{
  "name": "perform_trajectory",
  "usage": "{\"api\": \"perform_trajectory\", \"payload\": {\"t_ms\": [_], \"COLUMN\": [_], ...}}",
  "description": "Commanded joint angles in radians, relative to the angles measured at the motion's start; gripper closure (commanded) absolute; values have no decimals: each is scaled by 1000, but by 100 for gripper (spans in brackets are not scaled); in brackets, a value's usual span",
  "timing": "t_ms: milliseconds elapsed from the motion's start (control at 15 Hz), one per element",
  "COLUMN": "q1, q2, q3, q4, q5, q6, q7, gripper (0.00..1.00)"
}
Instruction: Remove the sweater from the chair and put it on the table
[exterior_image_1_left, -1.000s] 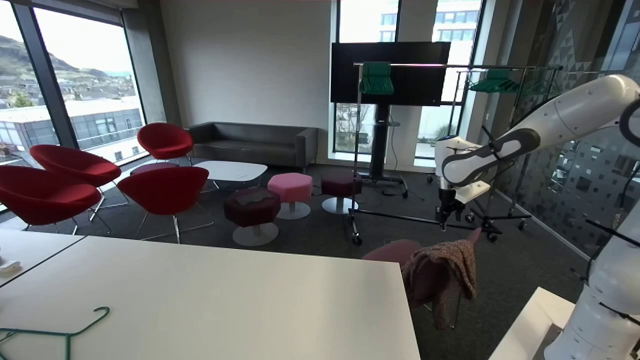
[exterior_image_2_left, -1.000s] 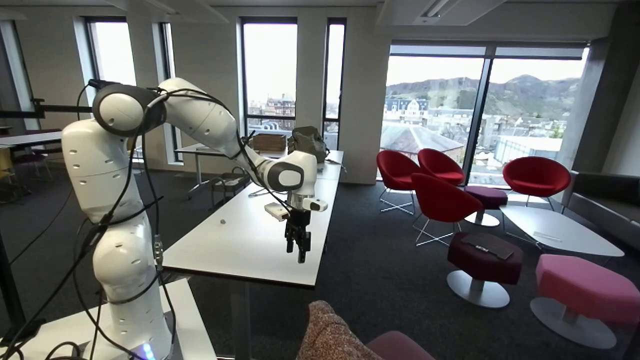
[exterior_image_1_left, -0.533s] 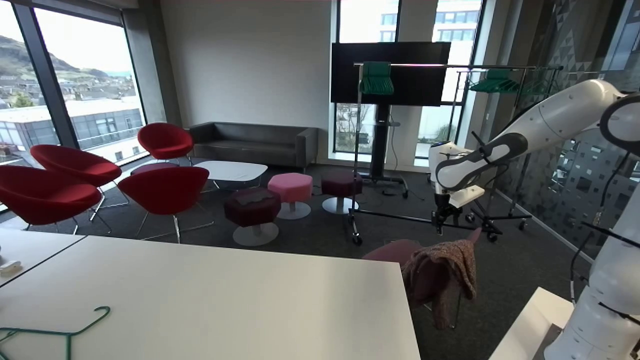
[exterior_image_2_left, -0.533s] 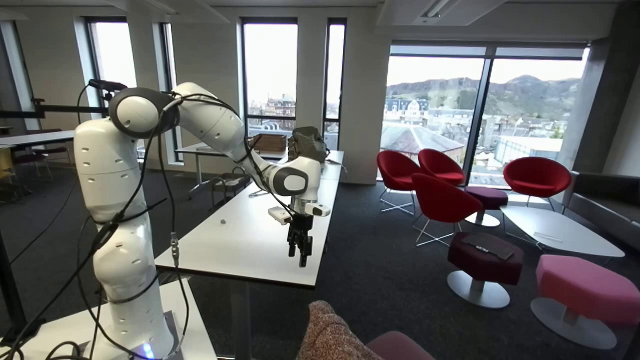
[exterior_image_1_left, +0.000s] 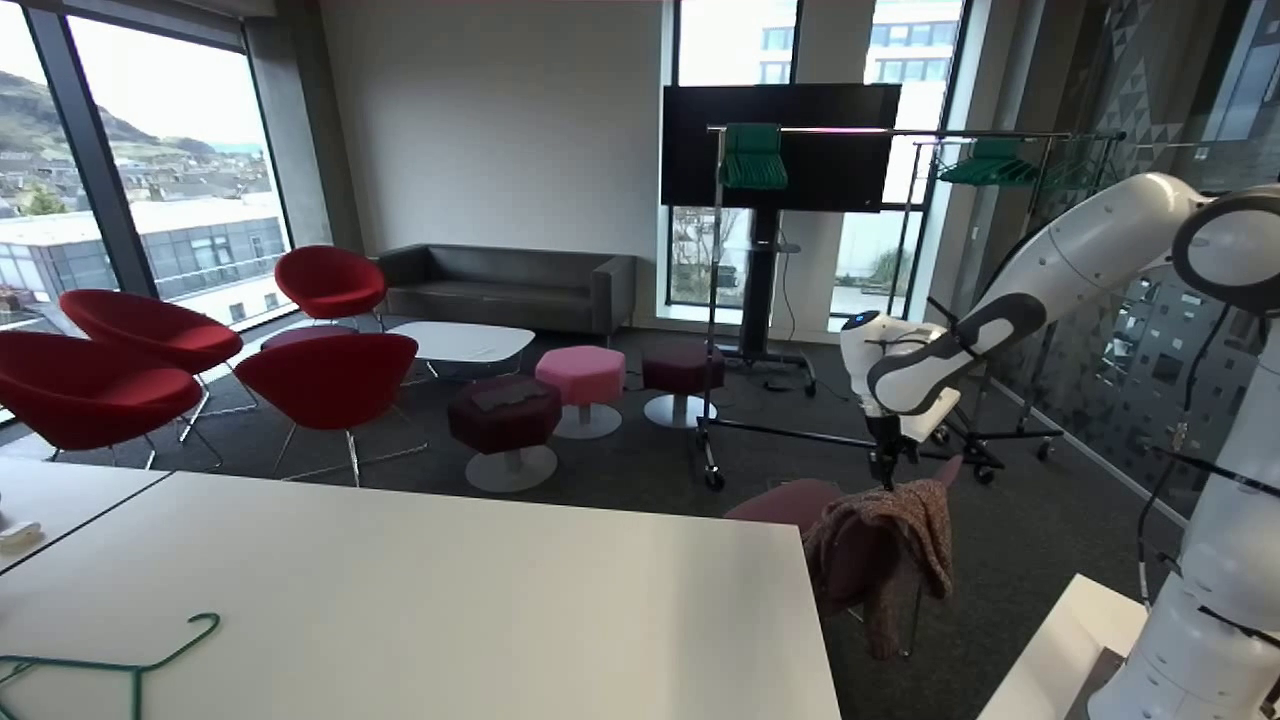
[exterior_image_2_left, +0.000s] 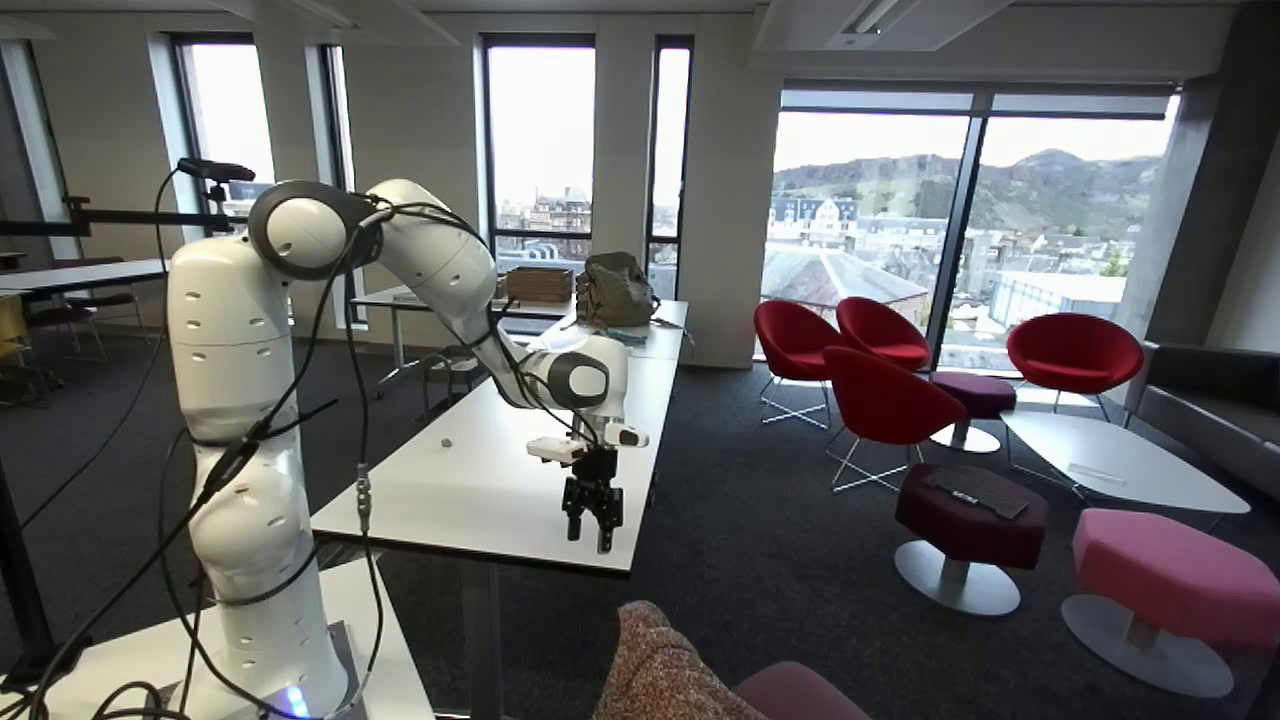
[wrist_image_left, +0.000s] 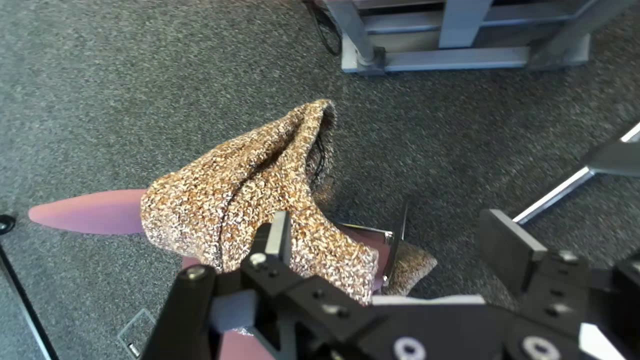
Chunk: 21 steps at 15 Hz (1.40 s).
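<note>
The mauve-brown knit sweater (exterior_image_1_left: 925, 520) hangs limp over the back of the maroon chair (exterior_image_1_left: 785, 503) at the table's right end in an exterior view. In an exterior view only a peak of the sweater (exterior_image_2_left: 655, 670) and part of the chair (exterior_image_2_left: 800, 695) show at the bottom edge. My gripper (exterior_image_1_left: 888, 478) is above the sweater, pointing down; the gripper (exterior_image_2_left: 589, 532) looks apart from it. In the wrist view the gripper (wrist_image_left: 395, 230) is wide open and empty, with the sweater (wrist_image_left: 265, 185) under its left finger. The white table (exterior_image_1_left: 450, 590) also shows in an exterior view (exterior_image_2_left: 490, 470).
A green hanger (exterior_image_1_left: 135, 668) lies on the table's near left part. A clothes rack (exterior_image_1_left: 800, 433) with green hangers stands behind the chair. A pink stool (exterior_image_1_left: 580, 375) and red lounge chairs (exterior_image_1_left: 325, 380) stand farther back. A backpack (exterior_image_2_left: 615, 290) sits at the table's far end.
My gripper has moved down towards the sweater, and its upper arm links have shifted and lowered. The sweater, chair and table have not moved.
</note>
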Motion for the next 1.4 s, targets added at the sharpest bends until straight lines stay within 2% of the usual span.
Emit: {"api": "perform_trajectory", "payload": {"t_ms": [0, 133, 267, 333, 400, 1200, 1333], "q1": [32, 54, 62, 48, 61, 62, 74], "q2": [71, 109, 138, 140, 142, 155, 161], "q3": [10, 5, 1, 5, 5, 4, -6], "q4": [-41, -49, -47, -51, -40, -38, -45], "q5": [-204, -300, -348, -286, -289, -288, -385], "q6": [40, 58, 98, 130, 82, 89, 127], "q7": [74, 128, 170, 120, 135, 135, 196], "gripper": [0, 0, 0, 0, 0, 0, 0]}}
